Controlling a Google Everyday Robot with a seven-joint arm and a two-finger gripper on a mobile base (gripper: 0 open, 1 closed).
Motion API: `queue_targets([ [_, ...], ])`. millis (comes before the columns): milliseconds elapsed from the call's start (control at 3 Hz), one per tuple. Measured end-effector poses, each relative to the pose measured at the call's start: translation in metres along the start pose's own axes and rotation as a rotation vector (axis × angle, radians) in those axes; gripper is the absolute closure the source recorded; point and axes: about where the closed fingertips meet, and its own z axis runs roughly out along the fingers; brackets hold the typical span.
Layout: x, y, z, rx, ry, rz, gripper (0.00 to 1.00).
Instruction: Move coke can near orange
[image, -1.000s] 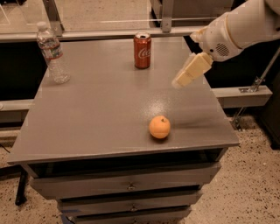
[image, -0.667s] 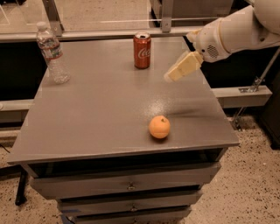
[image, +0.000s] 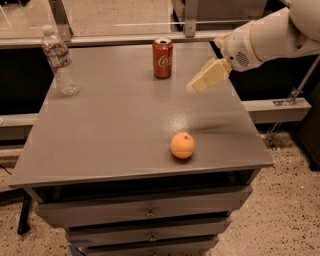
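Plastic water bottle (image: 60, 62), clear and upright, stands far to the left of the gripper (image: 196, 86) and plays no part in this step. Next to the right, the red coke can (image: 163, 58) stands upright near the back of the grey table (image: 115, 130). It is close to the gripper's left, slightly beyond its tip, and untouched. The orange (image: 182, 145) lies toward the front edge, below and a little left of the gripper and well apart from the can. The gripper hangs above the table's right side, angled down and leftward; whether it is open or closed cannot be told. The step in hand is judged to be the approach to the can. To do it well, the gripper should straddle the can at mid-height, level and square. A glancing touch could topple the can.
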Motion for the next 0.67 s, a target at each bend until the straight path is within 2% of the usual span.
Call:
queue_targets([
  [333, 0.001, -0.003, 0.017, 0.035, -0.061, 0.084, 0.0],
  [667, -0.006, -0.031, 0.042, 0.118, -0.172, 0.173, 0.0],
])
